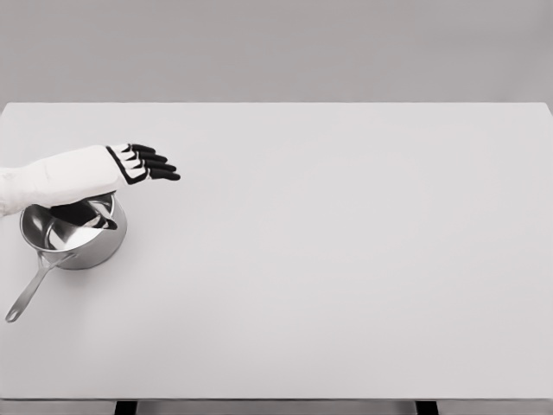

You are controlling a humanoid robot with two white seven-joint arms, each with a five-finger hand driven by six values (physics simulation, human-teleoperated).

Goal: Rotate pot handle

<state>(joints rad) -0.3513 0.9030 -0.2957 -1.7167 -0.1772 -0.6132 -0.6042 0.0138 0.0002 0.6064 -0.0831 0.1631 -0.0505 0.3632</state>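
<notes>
A shiny steel pot (76, 237) stands on the white table (346, 259) at the left. Its long handle (29, 294) points toward the lower left, ending near the front-left part of the table. My left hand (149, 163) comes in from the left edge and hovers above the pot's far rim, reaching past it to the right. Its black fingers are stretched out flat and hold nothing. The forearm hides part of the pot's back rim. The right arm is out of view.
The table's far edge runs along the top of the view and its front edge (276, 399) along the bottom. Two dark table legs show below the front edge.
</notes>
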